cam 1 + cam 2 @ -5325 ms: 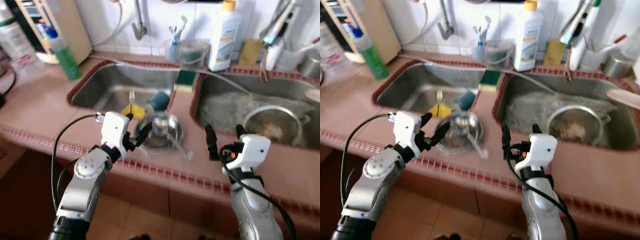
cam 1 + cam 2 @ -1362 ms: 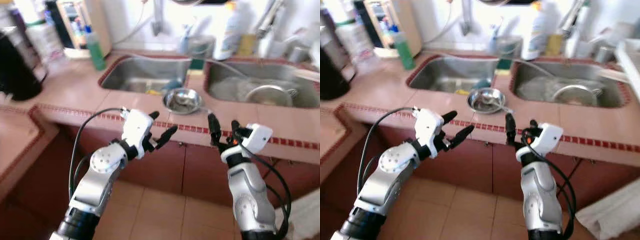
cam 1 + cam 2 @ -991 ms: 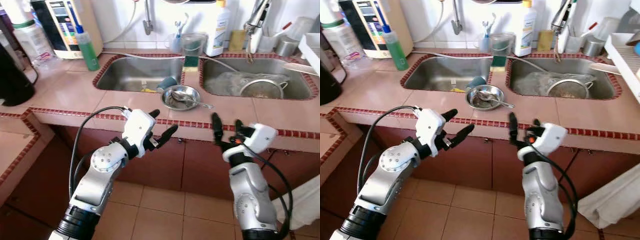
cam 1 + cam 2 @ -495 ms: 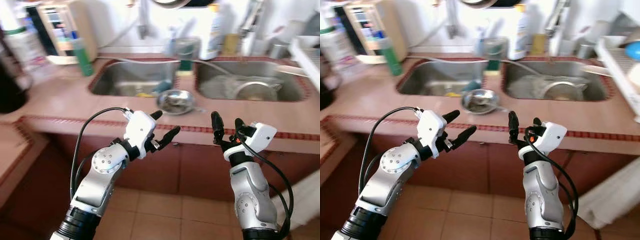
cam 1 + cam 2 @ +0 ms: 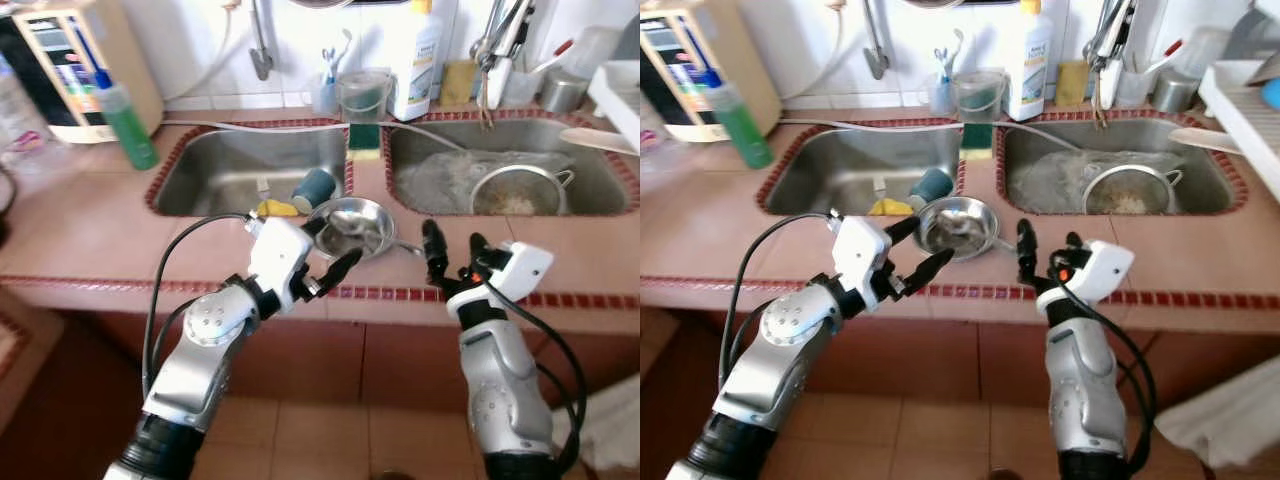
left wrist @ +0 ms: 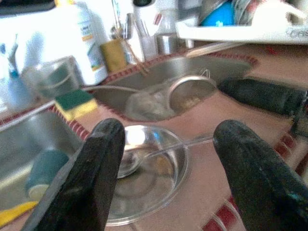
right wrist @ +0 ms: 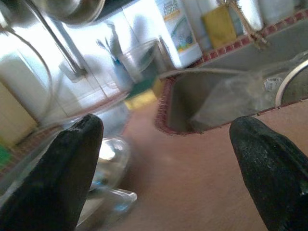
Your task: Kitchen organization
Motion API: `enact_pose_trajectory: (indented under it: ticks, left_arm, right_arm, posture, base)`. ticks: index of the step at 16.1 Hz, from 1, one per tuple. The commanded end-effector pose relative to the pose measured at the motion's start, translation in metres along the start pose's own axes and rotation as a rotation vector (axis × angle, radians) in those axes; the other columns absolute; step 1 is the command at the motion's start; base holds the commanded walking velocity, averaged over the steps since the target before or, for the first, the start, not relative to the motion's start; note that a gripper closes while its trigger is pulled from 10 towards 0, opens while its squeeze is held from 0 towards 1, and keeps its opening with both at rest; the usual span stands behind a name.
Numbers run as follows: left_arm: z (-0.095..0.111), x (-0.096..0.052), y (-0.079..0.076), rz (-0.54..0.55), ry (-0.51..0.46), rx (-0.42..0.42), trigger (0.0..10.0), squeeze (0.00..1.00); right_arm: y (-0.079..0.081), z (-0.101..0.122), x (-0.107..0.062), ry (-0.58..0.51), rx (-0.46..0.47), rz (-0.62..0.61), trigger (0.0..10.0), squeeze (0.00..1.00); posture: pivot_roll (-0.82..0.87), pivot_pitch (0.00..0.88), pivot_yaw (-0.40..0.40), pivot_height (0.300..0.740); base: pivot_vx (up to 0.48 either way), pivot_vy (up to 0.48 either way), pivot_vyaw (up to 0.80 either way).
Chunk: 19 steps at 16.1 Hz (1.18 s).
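A small steel bowl (image 5: 352, 225) with a spoon (image 6: 144, 154) in it sits on the tiled strip between the two sinks, at the counter's front. My left gripper (image 5: 326, 254) hovers open just in front of the bowl, its fingers (image 6: 96, 163) framing it in the left wrist view. My right gripper (image 5: 452, 250) stands open, fingers up, over the counter edge to the right of the bowl. Nothing is held in either.
The left sink (image 5: 240, 175) holds a teal cup (image 5: 314, 187) and a yellow item. The right sink (image 5: 590, 195) holds a strainer (image 5: 515, 192) and a plastic bag. Soap bottle (image 5: 414, 60), sponge (image 5: 363, 138), green bottle (image 5: 128, 120) and utensil holders line the back wall.
The camera has come closer to the counter and looks down more steeply. Both grippers now reach the counter's front edge near the bowl; both stay open.
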State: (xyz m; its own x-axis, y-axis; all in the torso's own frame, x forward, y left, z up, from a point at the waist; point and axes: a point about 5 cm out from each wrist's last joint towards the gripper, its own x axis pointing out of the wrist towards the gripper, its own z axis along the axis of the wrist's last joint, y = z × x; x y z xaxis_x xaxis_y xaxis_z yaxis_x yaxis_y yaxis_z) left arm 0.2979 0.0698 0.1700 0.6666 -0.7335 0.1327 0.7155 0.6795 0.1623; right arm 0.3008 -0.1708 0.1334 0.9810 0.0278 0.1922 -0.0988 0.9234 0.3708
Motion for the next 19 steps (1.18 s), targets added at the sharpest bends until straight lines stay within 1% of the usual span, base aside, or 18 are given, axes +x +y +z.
enact_pose_trajectory:
  ticks: [1,3,6,9,13,15,17,18,19]
  left_arm:
    - [0.001,-0.007,0.005,0.004,0.002,0.024,10.0,0.0]
    - [0.001,-0.009,0.003,-0.01,0.003,0.032,10.0,0.0]
    - [0.002,-0.012,0.003,-0.03,-0.003,0.059,10.0,0.0]
    - [0.003,-0.019,-0.003,-0.111,0.0,0.084,10.0,0.0]
    - [0.003,-0.022,-0.003,-0.101,-0.001,0.071,10.0,0.0]
    - [0.003,-0.024,-0.003,-0.11,-0.008,0.072,10.0,0.0]
    - [0.004,-0.025,-0.004,-0.121,-0.01,0.075,10.0,0.0]
    - [0.005,-0.025,-0.004,-0.124,-0.014,0.076,10.0,0.0]
    - [0.005,-0.026,-0.004,-0.124,-0.014,0.078,10.0,0.0]
  right_arm:
    - [0.007,-0.001,0.001,-0.003,0.015,0.02,10.0,0.0]
    - [0.007,-0.003,0.001,0.003,0.012,0.021,10.0,0.0]
    - [0.009,-0.009,0.003,0.027,0.033,0.037,10.0,0.0]
    - [0.008,-0.017,0.002,0.047,0.089,0.01,10.0,0.0]
    - [0.009,-0.02,-0.003,0.047,0.095,0.021,10.0,0.0]
    - [0.008,-0.018,-0.003,0.029,0.121,0.015,10.0,0.0]
    - [0.01,-0.02,-0.006,0.033,0.118,0.02,10.0,0.0]
    - [0.012,-0.021,-0.009,0.036,0.069,0.038,10.0,0.0]
    - [0.013,-0.022,-0.011,0.038,0.046,0.045,10.0,0.0]
  posture:
    - [-0.22,0.065,0.1,0.74]
    - [-0.22,0.066,0.099,0.74]
    - [-0.22,0.065,0.095,0.74]
    - [-0.2,0.06,0.083,0.74]
    - [-0.2,0.055,0.085,0.74]
    - [-0.2,0.05,0.087,0.74]
    - [-0.2,0.047,0.087,0.74]
    - [-0.2,0.044,0.085,0.74]
    - [-0.2,0.044,0.085,0.74]
  base:
    - [0.0,0.0,0.0]
    - [0.0,0.0,0.0]
    - [0.0,0.0,0.0]
    - [0.0,0.0,0.0]
    - [0.0,0.0,0.0]
    - [0.0,0.0,0.0]
    - [0.0,0.0,0.0]
    - [0.0,0.0,0.0]
    - [0.0,0.0,0.0]
